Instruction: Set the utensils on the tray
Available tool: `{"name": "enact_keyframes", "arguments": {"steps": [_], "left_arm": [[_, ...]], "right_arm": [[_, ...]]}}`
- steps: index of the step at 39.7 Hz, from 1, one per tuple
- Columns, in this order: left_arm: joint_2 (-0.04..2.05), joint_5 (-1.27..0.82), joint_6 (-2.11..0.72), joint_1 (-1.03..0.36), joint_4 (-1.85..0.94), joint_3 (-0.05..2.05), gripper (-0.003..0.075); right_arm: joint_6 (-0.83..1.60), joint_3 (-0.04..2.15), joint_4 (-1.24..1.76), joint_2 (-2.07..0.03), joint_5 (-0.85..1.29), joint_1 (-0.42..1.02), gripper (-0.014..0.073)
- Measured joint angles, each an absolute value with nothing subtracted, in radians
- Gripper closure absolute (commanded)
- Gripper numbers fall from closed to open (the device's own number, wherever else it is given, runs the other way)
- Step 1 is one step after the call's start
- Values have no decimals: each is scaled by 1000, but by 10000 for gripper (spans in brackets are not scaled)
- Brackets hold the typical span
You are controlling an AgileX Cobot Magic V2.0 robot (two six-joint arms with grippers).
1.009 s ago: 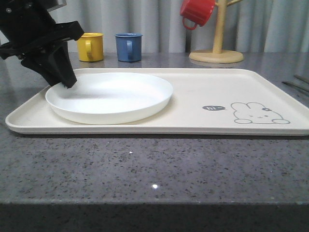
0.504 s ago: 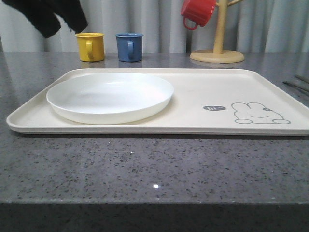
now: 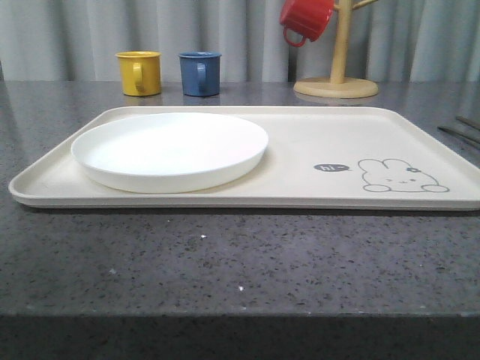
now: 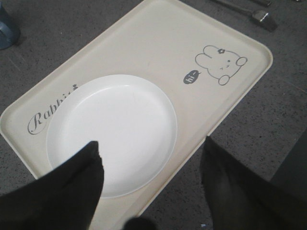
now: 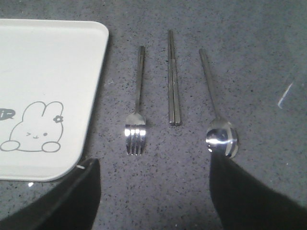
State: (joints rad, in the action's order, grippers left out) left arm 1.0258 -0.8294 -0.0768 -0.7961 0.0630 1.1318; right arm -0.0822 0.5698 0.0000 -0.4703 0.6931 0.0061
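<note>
One of four pieces is sitting where it belongs: the plate [image 3: 170,148] is lying on the tray [image 3: 315,142], on its left half. Fork [image 5: 136,111], chopsticks [image 5: 172,81] and spoon [image 5: 217,111] are still lying side by side on the counter [image 3: 225,255], just off the tray's rabbit end. Left gripper [image 4: 151,167] is hanging over the plate, jaws wide, holding nothing. Right gripper [image 5: 153,184] is hovering over the cutlery, spread wide too. I'd guess the fork is going next.

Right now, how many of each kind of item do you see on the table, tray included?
Mugs: 3 (yellow, blue, red hung on the mug tree)
Plate: 1
Tray: 1
Fork: 1
Chopsticks: 1 pair
Spoon: 1
Mug tree: 1
Total: 9
</note>
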Motion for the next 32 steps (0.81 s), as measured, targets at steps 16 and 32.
{"name": "enact_keyframes", "arguments": {"steps": [16,32], "left_arm": [[682,-742,-75,-800,38,900,300],[673,-728,-72,-800,37,890,300]], "right_arm": [[-82,570,0,-470,693,6,85],[-82,670,0,-555,768,6,85]]}}
